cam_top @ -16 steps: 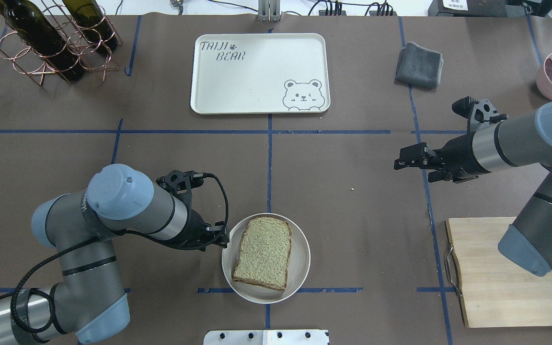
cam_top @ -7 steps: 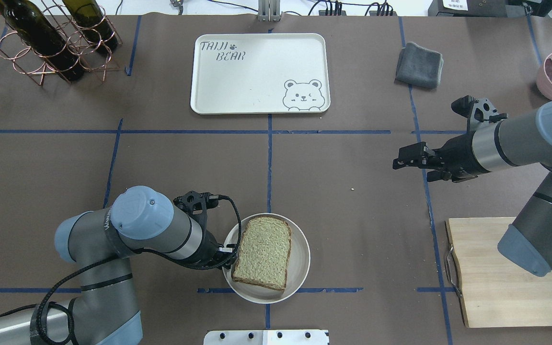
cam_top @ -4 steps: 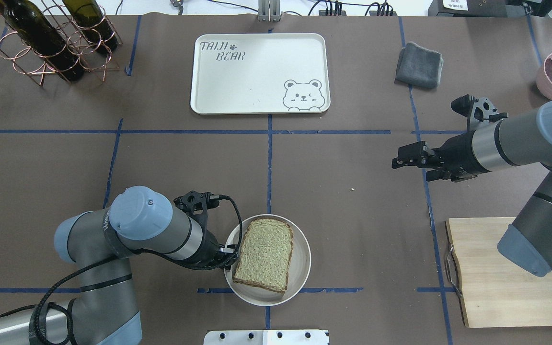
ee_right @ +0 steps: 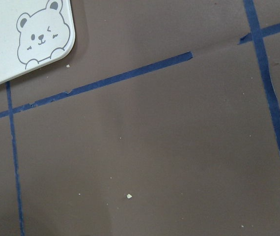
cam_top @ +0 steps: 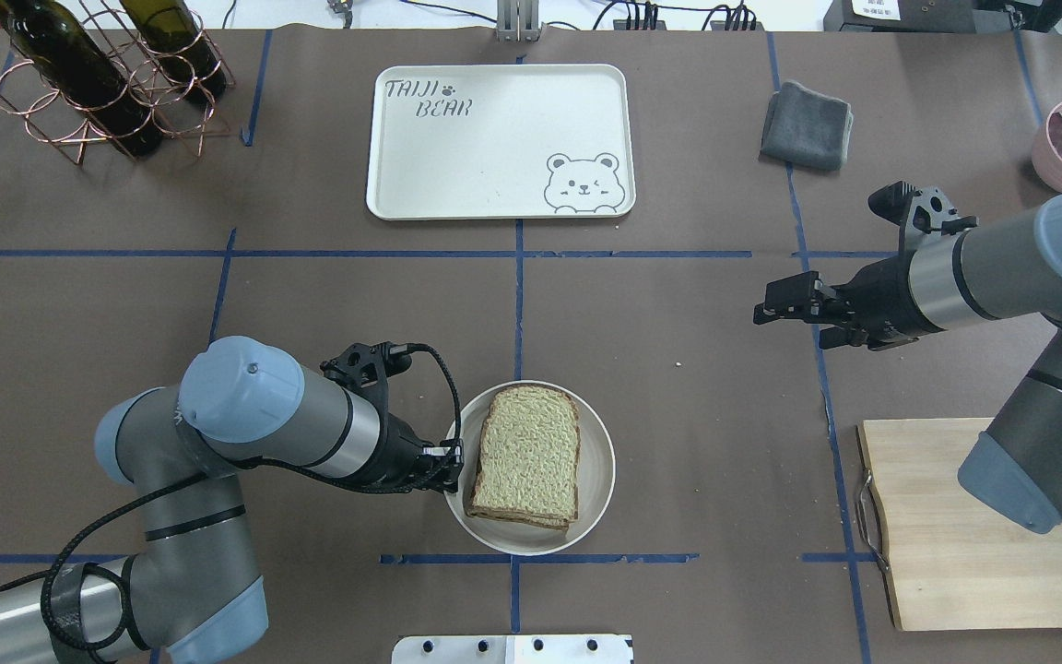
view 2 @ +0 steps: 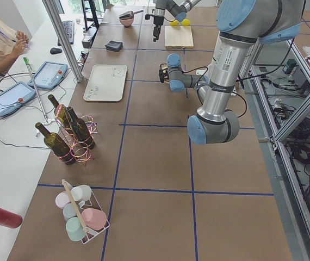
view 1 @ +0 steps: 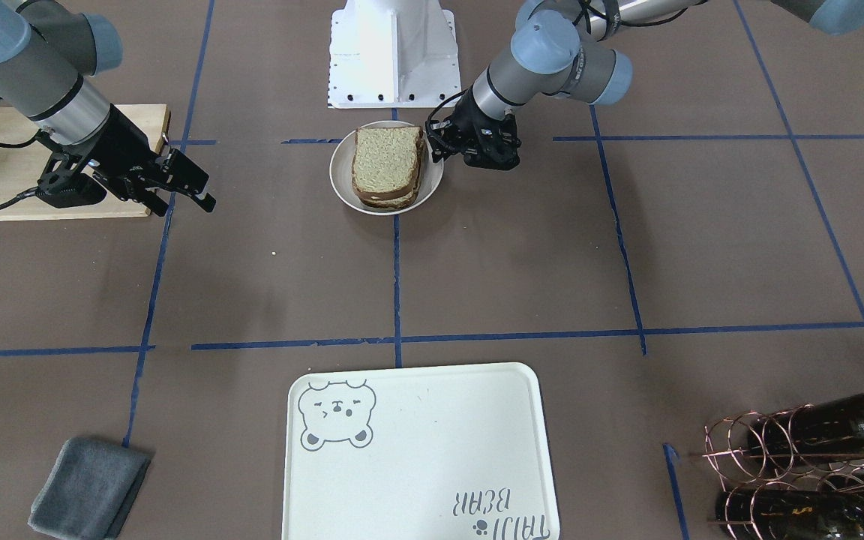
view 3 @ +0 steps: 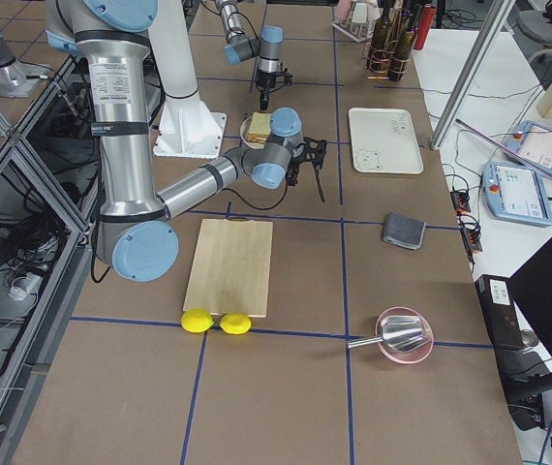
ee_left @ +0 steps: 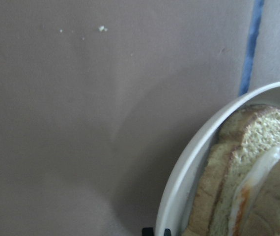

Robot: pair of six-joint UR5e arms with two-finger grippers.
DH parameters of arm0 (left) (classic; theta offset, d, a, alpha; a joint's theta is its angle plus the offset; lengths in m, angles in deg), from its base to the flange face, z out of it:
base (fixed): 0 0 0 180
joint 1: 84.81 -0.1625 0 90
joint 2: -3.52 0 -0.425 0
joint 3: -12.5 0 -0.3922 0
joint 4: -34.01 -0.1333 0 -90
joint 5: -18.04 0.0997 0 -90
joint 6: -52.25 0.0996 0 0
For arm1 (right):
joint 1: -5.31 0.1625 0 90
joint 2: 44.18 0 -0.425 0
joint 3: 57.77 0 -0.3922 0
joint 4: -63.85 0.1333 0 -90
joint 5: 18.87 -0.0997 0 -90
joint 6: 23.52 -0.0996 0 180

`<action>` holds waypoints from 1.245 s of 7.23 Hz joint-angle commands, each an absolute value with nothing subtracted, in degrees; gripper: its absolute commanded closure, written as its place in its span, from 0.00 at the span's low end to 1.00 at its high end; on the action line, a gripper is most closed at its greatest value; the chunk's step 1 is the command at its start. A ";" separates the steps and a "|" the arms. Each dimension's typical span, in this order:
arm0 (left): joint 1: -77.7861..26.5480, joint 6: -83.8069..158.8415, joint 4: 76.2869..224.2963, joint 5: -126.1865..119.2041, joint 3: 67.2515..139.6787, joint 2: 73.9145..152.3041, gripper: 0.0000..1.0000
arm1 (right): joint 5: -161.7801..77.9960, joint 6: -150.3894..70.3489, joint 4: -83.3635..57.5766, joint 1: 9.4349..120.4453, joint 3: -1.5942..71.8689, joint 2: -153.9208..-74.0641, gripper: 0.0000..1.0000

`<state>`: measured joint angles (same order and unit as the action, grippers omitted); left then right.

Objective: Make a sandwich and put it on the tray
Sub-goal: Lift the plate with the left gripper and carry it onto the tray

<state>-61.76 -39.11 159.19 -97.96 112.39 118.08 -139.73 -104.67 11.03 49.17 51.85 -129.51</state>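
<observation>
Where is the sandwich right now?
In the overhead view, the sandwich sits on the round white plate, bottom centre near the robot's base, with the left end effector at the plate's left rim.

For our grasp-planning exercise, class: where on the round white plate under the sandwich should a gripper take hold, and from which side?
Pinch the plate by its thin upturned rim, one finger inside, one outside, coming from the robot's left: the left gripper sits at that edge, and the sandwich leaves the rim bare there.
</observation>
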 commanded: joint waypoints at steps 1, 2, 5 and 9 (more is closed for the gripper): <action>-56.19 -41.17 161.19 -100.85 112.25 118.30 1.00 | -139.72 -104.82 11.03 49.17 51.92 -129.70 0.00; -52.68 -41.18 161.80 -101.92 111.56 119.26 1.00 | -139.72 -104.82 11.12 49.17 52.00 -129.53 0.00; -44.67 -40.65 162.33 -105.09 99.21 128.11 1.00 | -139.46 -104.82 11.12 49.17 51.83 -129.79 0.00; -38.42 -41.70 164.44 -105.53 76.54 142.96 1.00 | -138.75 -104.73 11.12 49.17 51.48 -130.05 0.00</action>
<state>-40.04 -41.14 164.14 -105.28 83.39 138.59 -138.88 -104.73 11.10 49.17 51.60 -129.95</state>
